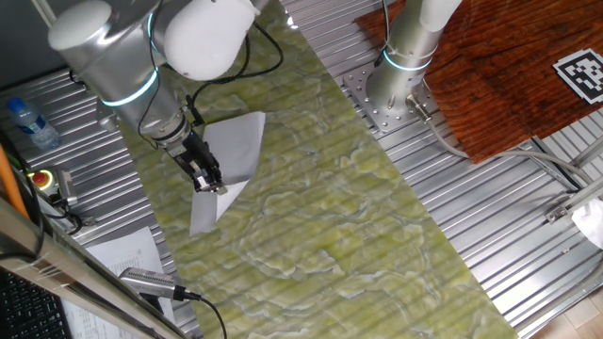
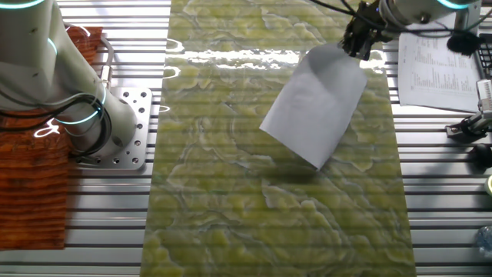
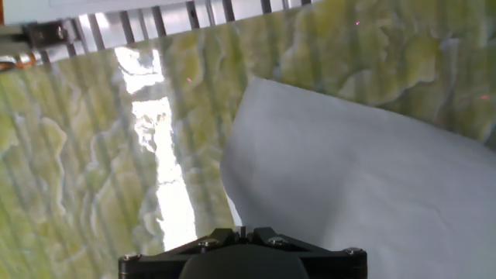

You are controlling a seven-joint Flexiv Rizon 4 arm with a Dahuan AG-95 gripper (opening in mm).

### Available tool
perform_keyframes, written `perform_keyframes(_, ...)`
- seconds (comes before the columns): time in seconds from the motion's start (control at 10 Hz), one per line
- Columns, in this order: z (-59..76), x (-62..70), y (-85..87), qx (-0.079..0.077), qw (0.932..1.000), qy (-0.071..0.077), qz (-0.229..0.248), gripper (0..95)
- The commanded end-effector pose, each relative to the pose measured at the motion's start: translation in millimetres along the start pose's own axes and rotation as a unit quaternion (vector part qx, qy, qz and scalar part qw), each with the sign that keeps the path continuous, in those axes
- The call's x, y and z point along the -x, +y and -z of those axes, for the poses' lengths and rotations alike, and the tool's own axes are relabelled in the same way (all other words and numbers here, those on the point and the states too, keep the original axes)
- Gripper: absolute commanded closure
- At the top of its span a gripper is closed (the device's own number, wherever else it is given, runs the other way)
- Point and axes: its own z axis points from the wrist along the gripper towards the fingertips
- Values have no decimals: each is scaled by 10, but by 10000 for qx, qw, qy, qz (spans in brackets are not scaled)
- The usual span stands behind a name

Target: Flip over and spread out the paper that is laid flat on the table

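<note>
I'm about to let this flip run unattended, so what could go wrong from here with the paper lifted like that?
1. The gripper pinches the paper only at one edge, so the thin sheet might slip free before it turns over.
2. The sheet hangs bent, its low corner near the table; lowered carelessly, it could crease or fold instead of spreading.
3. The printed sheet lies close by the arm; a wide swing could brush it.

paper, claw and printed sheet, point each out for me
paper (image 2: 319,108), the other fixed view, middle of the lifted sheet
claw (image 1: 209,182), one fixed view, tips pinching the paper's edge
printed sheet (image 2: 434,73), the other fixed view, its text lines
</note>
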Motion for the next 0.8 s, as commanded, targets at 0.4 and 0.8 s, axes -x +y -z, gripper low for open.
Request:
perform_keyframes(0.4,-4,-6,10,-63,9997,-49,242,950)
perform_keyframes(0.8,-4,-6,10,-850,9880,-190,1274,950)
